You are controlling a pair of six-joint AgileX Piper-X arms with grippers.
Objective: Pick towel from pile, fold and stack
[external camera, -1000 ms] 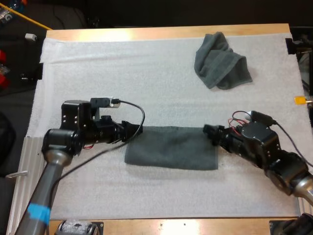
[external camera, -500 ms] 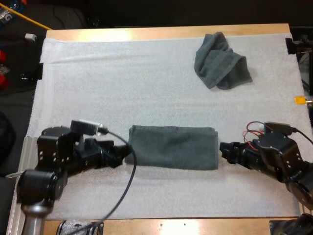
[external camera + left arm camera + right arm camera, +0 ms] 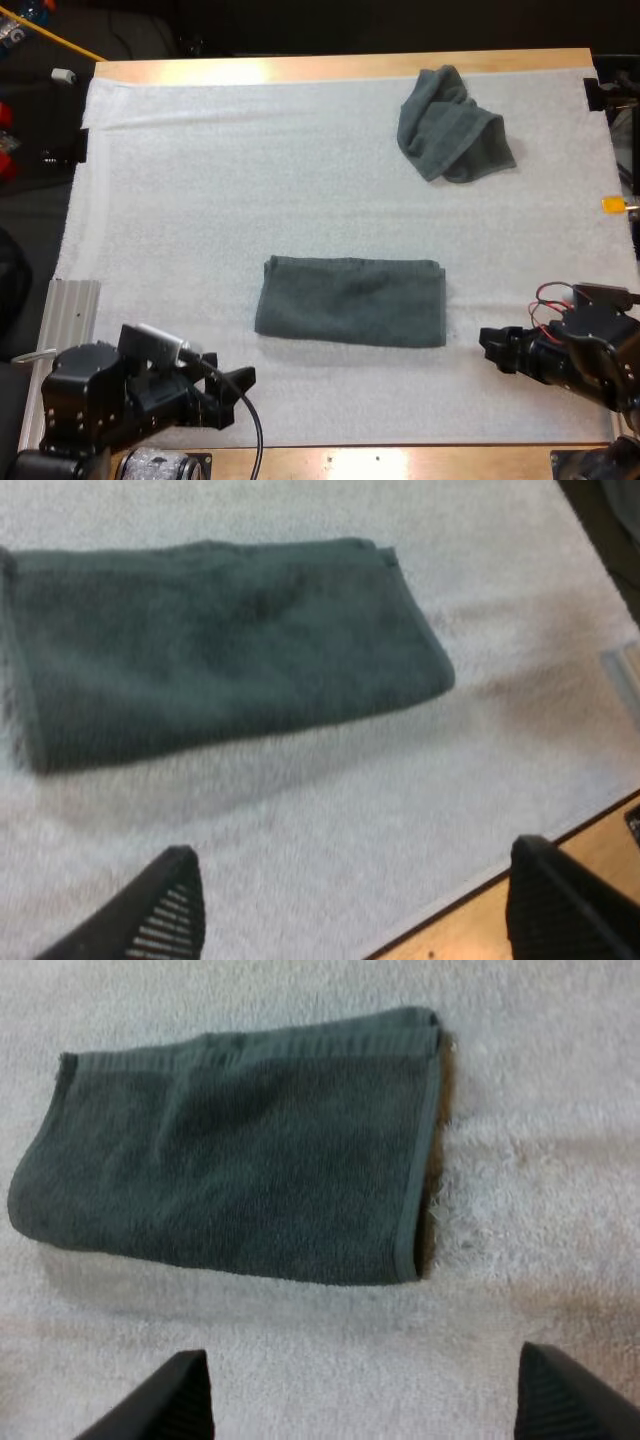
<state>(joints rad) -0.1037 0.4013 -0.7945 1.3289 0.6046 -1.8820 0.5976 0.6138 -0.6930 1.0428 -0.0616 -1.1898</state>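
- Folded towel (image 3: pixel 350 302) lies flat as a neat dark grey-green rectangle on the white mat (image 3: pixel 200 180), about midway across it and towards the near side, its long edges running left to right.
- The crumpled towel (image 3: pixel 452 125) sits in a loose heap near the mat's far right corner, well apart from the folded towel.
- The left arm is drawn in high at the near left corner of the worktop (image 3: pixel 300 66). Its left tool (image 3: pixel 238 396) points right along the mat's near edge, short of the folded towel's near left corner and not touching it.
- The left tool is open. In the left wrist view its two black fingers stand wide apart over bare mat with nothing between them, the folded towel lies beyond them, and the worktop's wooden edge is close by one finger.
- The right arm is pulled in high at the right edge. Its right tool (image 3: pixel 490 350) points left towards the folded towel's near right corner, with a strip of bare mat between them.
- The right tool is open too. In the right wrist view its fingers are spread wide and hold nothing, and the towel's smooth long edge faces them.
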